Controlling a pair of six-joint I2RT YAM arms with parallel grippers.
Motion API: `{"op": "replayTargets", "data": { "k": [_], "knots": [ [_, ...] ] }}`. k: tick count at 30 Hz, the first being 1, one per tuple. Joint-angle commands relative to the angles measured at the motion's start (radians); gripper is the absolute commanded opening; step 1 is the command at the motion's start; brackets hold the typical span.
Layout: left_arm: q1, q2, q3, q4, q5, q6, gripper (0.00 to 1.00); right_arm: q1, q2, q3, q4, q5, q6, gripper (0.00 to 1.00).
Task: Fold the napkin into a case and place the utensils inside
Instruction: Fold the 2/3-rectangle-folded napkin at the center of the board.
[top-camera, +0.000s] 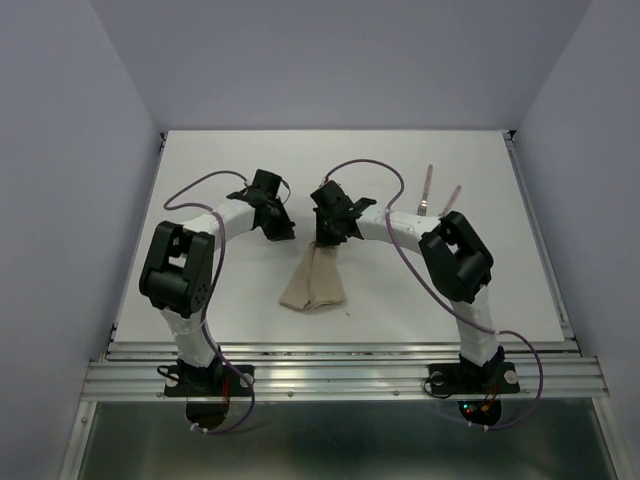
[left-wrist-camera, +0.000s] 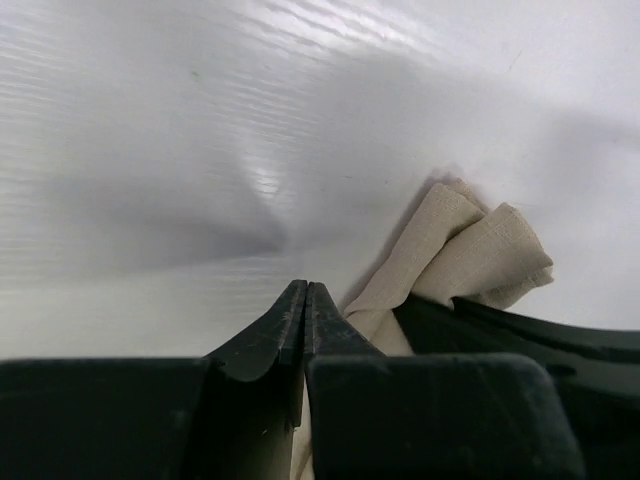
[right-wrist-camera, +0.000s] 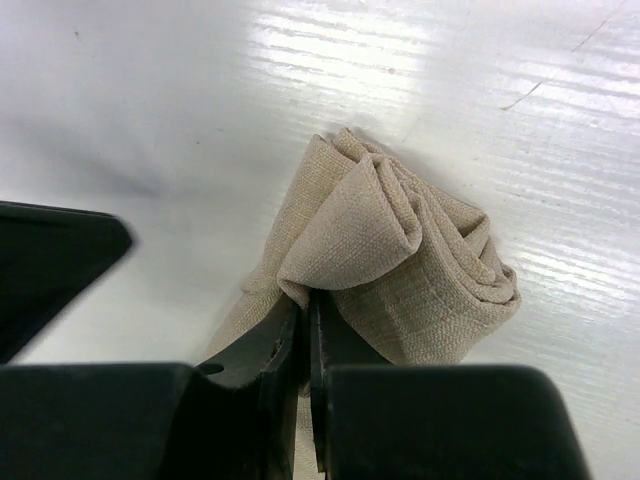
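**A single pinch, easily lost**

The napkin (top-camera: 313, 285) droops crumpled, lower end on the table (top-camera: 200, 180), top clamped in the right gripper (right-wrist-camera: 306, 320). The left gripper (left-wrist-camera: 306, 300), just beside, has jaws together; whether cloth sits between them I cannot tell. A slip would likely spill the folds, and the crowded grippers may clash. Farther back, the utensils (top-camera: 428, 188) lie by the right elbow (top-camera: 455, 260), which might sweep them. No writing is readable.

**Three views, one shared napkin**

The top camera looks down from above and behind both arm bases, far off, taking in the whole table (top-camera: 200, 170); each wrist camera peers close along its own pair, the left fingers (left-wrist-camera: 265, 340) and the right fingers (right-wrist-camera: 262, 355); all three share the napkin (top-camera: 315, 285), bunched just past the fingertips.
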Motion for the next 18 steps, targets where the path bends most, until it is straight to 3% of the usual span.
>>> {"op": "replayTargets", "data": {
  "k": [1, 8, 11, 18],
  "knots": [
    [0.044, -0.14, -0.023, -0.031, -0.027, 0.058, 0.14, -0.023, 0.042, -0.022, -0.018, 0.038, -0.015, 0.05],
    [0.013, -0.341, -0.145, -0.028, -0.087, 0.062, 0.18, -0.023, 0.103, 0.059, -0.092, 0.039, -0.024, 0.05],
    [-0.082, -0.447, -0.197, -0.033, -0.203, 0.072, 0.2, -0.033, 0.147, 0.112, -0.12, 0.047, -0.031, 0.05],
    [-0.185, -0.59, -0.324, -0.001, -0.279, 0.052, 0.25, -0.077, 0.197, 0.162, -0.161, 0.068, -0.036, 0.05]
  ]
}}
